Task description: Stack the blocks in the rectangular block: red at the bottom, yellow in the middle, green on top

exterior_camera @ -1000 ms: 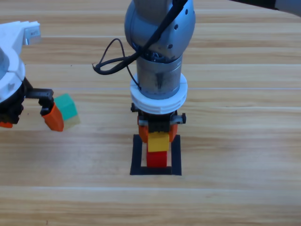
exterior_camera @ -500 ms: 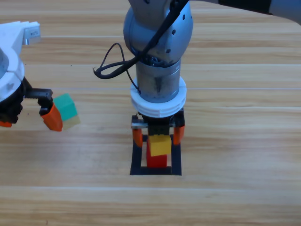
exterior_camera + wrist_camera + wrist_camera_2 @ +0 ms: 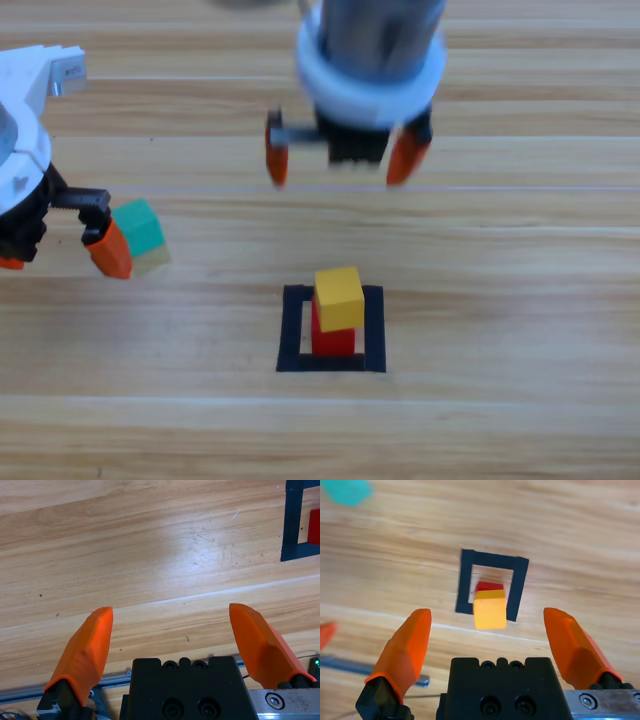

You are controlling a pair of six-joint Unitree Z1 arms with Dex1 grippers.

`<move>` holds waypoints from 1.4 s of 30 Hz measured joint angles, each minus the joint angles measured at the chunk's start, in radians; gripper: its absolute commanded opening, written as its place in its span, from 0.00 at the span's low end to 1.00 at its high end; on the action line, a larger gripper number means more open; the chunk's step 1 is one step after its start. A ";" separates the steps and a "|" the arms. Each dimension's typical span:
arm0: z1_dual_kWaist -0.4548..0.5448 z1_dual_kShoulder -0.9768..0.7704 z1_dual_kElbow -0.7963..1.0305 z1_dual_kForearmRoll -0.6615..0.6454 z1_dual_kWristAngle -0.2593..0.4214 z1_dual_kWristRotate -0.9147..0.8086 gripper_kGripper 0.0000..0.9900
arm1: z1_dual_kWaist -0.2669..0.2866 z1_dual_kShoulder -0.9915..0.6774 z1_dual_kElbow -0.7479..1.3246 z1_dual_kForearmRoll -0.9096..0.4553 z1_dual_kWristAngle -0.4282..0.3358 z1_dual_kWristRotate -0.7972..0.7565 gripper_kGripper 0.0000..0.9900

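Wooden counter [image 3: 520,300]: yellow [image 3: 339,297] sits on red [image 3: 334,340]; right end effector [image 3: 340,160] spread wide above; left end effector [image 3: 175,635] wide too.

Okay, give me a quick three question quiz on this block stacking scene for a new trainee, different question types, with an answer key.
1. True or false: the yellow cube sits on the red cube inside the black tape square.
2. Which cube lies outside the square? A) red B) yellow C) green
3. Fill in: the right gripper hangs above the table with its jaws ____.

Key
1. True.
2. C: the green cube rests on the wood beside the left gripper, at the left edge of the high view.
3. Open, holding nothing.
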 measured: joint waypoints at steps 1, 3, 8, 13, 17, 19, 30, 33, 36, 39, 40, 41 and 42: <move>0.001 0.000 0.000 0.000 0.000 0.001 1.00 | 0.001 -0.051 -0.008 0.000 -0.005 -0.038 1.00; 0.004 0.000 0.000 0.000 0.000 0.003 1.00 | 0.002 -0.106 -0.013 0.000 -0.013 -0.088 1.00; 0.021 0.003 -0.044 0.019 0.000 0.045 1.00 | -0.001 -0.260 0.182 -0.114 -0.029 -0.193 1.00; 0.068 0.044 -0.221 0.074 0.000 0.139 0.99 | -0.052 -0.553 0.913 -0.714 0.131 -0.318 1.00; 0.139 0.209 -0.468 0.143 0.000 0.298 0.99 | -0.122 -0.785 1.287 -1.001 0.182 -0.445 1.00; 0.171 0.279 -0.517 0.143 0.000 0.317 1.00 | -0.163 -0.841 1.306 -1.020 0.199 -0.470 1.00; 0.280 0.566 -0.619 0.241 -0.001 0.265 0.99 | -0.244 -0.872 1.527 -1.257 0.204 -0.677 0.99; 0.280 0.562 -0.608 0.241 -0.003 0.313 0.97 | -0.246 -0.854 1.527 -1.257 0.204 -0.721 0.99; 0.279 0.548 -0.588 0.241 -0.009 0.381 0.99 | -0.247 -0.829 1.527 -1.257 0.210 -0.734 0.99; 0.279 0.497 -0.554 0.241 -0.021 0.452 0.99 | -0.248 -0.817 1.528 -1.257 0.223 -0.737 0.99; 0.279 0.481 -0.547 0.241 -0.023 0.471 0.99 | -0.249 -0.817 1.528 -1.257 0.233 -0.738 0.99; 0.278 0.463 -0.546 0.241 -0.025 0.486 0.99 | -0.249 -0.817 1.528 -1.257 0.246 -0.739 0.99; 0.278 0.448 -0.546 0.241 -0.025 0.501 0.99 | -0.249 -0.817 1.528 -1.257 0.253 -0.740 0.99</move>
